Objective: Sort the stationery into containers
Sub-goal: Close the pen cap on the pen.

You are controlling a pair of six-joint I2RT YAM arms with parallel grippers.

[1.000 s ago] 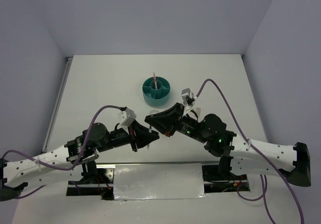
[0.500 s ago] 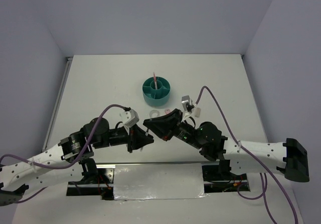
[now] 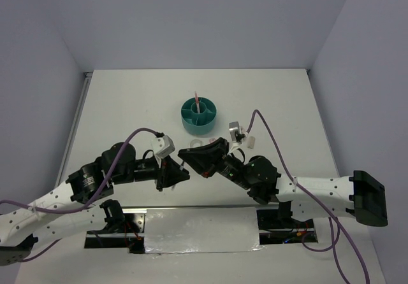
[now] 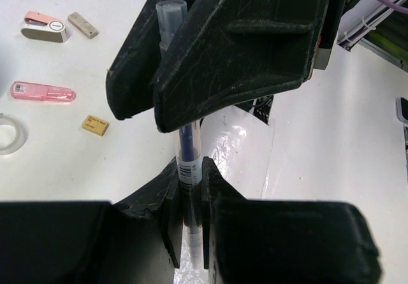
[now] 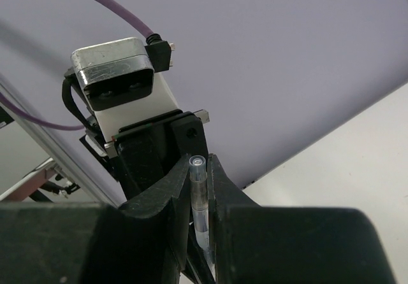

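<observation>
While both of my arms meet high over the near part of the surface (image 3: pixel 127 106), the sorting is barely begun. My left end effector (image 4: pixel 189 177) is closed on the lower barrel of the dark pen (image 4: pixel 189 150). My right end effector (image 5: pixel 199 172) is clamped on the same pen higher up. The pen therefore hangs in the air between the two, well short of the teal organiser (image 3: pixel 194 128). One pink-red pen (image 3: pixel 197 99) stands in the organiser's central cup; from above I cannot tell whether the outer compartments hold anything. Left to do, lying loose on the surface, are the tape ring (image 4: pixel 7 134), the pink eraser (image 4: pixel 43 92), the yellow block (image 4: pixel 95 125), the pink-white piece (image 4: pixel 44 27) and the beige piece (image 4: pixel 83 24). I judge that one item is sorted, one is in hand, and at least five wait.
</observation>
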